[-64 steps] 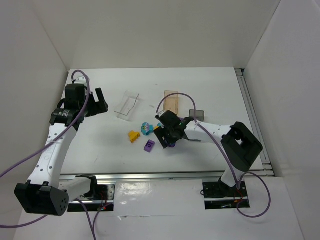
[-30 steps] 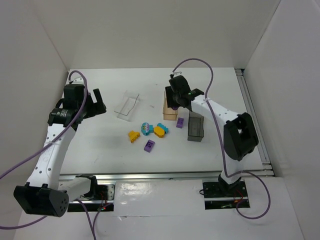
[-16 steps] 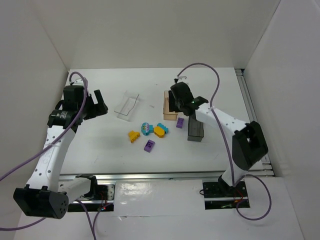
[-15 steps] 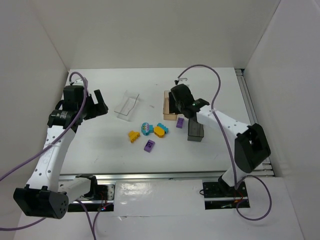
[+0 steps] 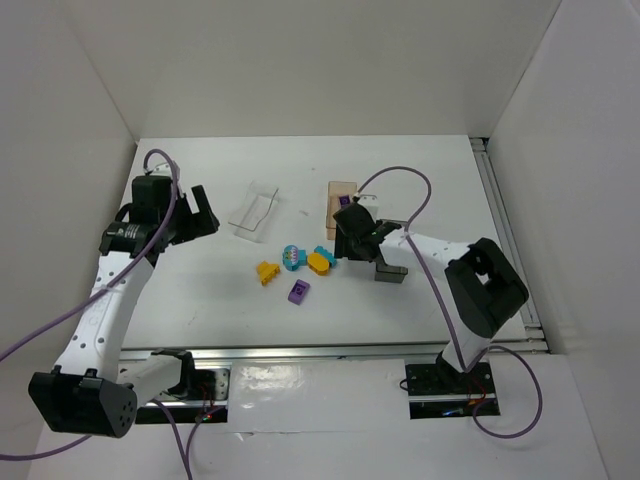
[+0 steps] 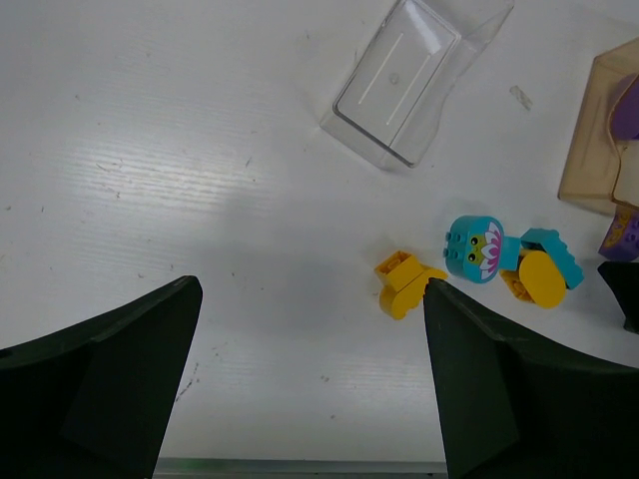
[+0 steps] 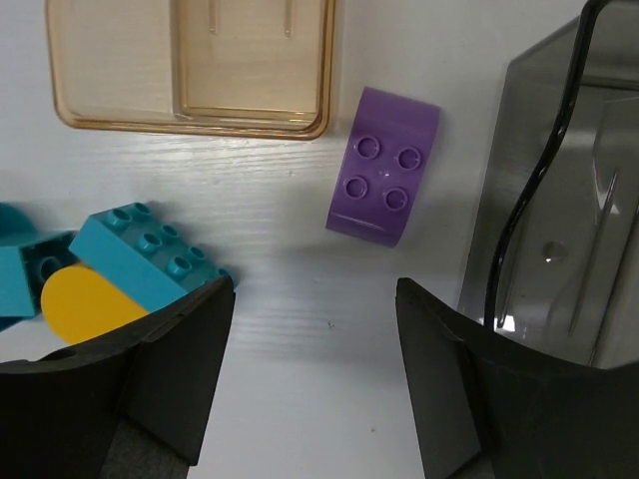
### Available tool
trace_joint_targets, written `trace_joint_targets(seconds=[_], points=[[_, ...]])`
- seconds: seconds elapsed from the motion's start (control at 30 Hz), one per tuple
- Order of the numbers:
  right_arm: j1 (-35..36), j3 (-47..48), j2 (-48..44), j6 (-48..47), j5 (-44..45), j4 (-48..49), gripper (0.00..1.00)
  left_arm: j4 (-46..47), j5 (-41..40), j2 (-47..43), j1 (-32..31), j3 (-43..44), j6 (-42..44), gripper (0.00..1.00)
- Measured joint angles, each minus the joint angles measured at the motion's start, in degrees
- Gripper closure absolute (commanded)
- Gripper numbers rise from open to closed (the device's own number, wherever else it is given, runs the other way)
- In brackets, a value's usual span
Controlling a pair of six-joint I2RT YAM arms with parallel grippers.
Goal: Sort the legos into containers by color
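Observation:
My right gripper (image 5: pixel 350 243) (image 7: pixel 315 369) is open and empty, low over the table between the tan tray (image 5: pixel 341 202) (image 7: pixel 190 70) and the dark grey tray (image 5: pixel 390 264) (image 7: pixel 559 210). A purple brick (image 7: pixel 384 180) lies on the table just ahead of it. Another purple brick (image 5: pixel 344 200) (image 6: pixel 627 105) sits in the tan tray. A teal brick with a yellow piece (image 5: pixel 320 260) (image 7: pixel 120 269), a round teal speckled brick (image 5: pixel 291 257) (image 6: pixel 474 249), a yellow brick (image 5: pixel 266 271) (image 6: pixel 404 284) and a purple brick (image 5: pixel 299 291) lie mid-table. My left gripper (image 5: pixel 200 212) (image 6: pixel 310 399) is open and empty, left of the clear tray (image 5: pixel 255 210) (image 6: pixel 399 80).
White walls close in the table on the left, back and right. A metal rail (image 5: pixel 330 352) runs along the near edge. A purple cable (image 5: pixel 395 185) loops above the right arm, and the dark rim of the grey tray curves through the right wrist view.
My right gripper has moved from over the tan tray back toward the near side, down beside the loose purple brick. A purple brick now shows in the tan tray. The left arm barely shifted.

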Motion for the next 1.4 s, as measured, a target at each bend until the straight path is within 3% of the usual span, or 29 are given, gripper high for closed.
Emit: trace_joint_targets(seconds=[0.27,0.47,0.5,0.63,0.97,1.13,1.2,1.27,1.4], points=[[-1.92,1.66,6.71,1.9,2.1,0.55,0.24,0.2,-0.26,-0.15,0.0,-0.98,0.17,0.01],[-2.54,2.38,8.44,3.06,4.92,0.81,0.45,0.48,-0.48,-0.2,0.0,-0.98,0.31,0.01],[-2.56,2.38,8.5,3.19,5.2,1.03,0.55,0.57,-0.55,-0.2,0.0,-0.98,0.31,0.01],[-2.51,2.36,8.37,3.3,6.14,1.07,0.66,0.61,-0.9,-0.2,0.0,-0.98,0.66,0.01],[0.85,2.38,-4.94,0.48,8.7,0.07,0.66,0.55,-2.32,-1.84,0.0,-0.96,1.75,0.0],[1.11,8.61,-2.45,-2.34,9.79,-0.2,0.66,0.17,-2.45,-2.27,0.0,-0.83,1.77,0.0],[1.07,12.26,0.7,-3.56,10.05,0.09,0.62,-0.13,-2.45,-2.03,0.0,-0.83,1.77,0.0],[0.72,15.63,3.96,-4.61,10.01,0.28,0.39,-0.48,-2.45,-1.9,0.0,-0.83,1.77,0.0],[-0.02,21.07,9.62,-6.34,9.38,-0.31,0.27,-0.76,-2.45,-1.9,0.0,-0.83,1.77,0.0]])
